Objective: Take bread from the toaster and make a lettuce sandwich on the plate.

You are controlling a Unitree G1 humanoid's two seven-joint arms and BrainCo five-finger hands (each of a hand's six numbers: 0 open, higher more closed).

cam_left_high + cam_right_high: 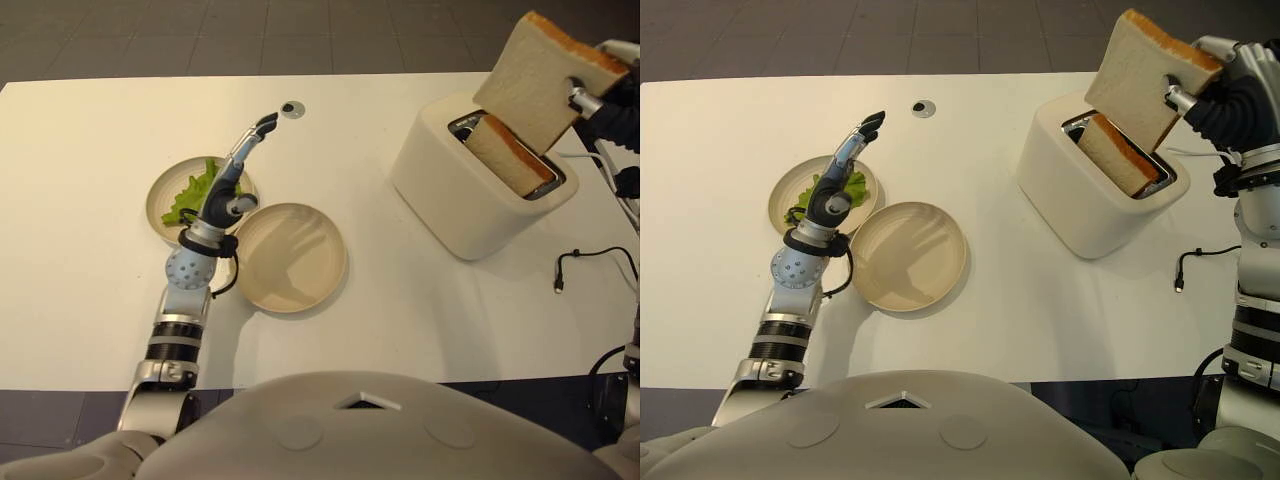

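**Right hand had one bread slice up out of the toaster; plate was bare**

Left eye view:
- Right hand was at the top-right edge, fingers pinching the held slice on its right side.
- The held slice was in the air, tilted, directly above the toaster and clear of the slot.
- Second slice sat in the slot, leaning, top half sticking out. I could not tell whether the two slices touched.
- Toaster stood on the right part of the table.
- Plate was mid-table with nothing on it.
- Lettuce lay in the lettuce dish, whose rim touched or overlapped the plate's left rim.
- Left hand was over the lettuce dish, fingers stretched straight and held close together, pointing away from the robot, holding nothing.

Right eye view:
- Same layout.
- The right hand's grip was clearer here: one fingertip pressed on the slice's near face, the rest were behind it.
- Cable lay on the table to the right of the toaster.
- Small round grommet was set in the table beyond the dishes.
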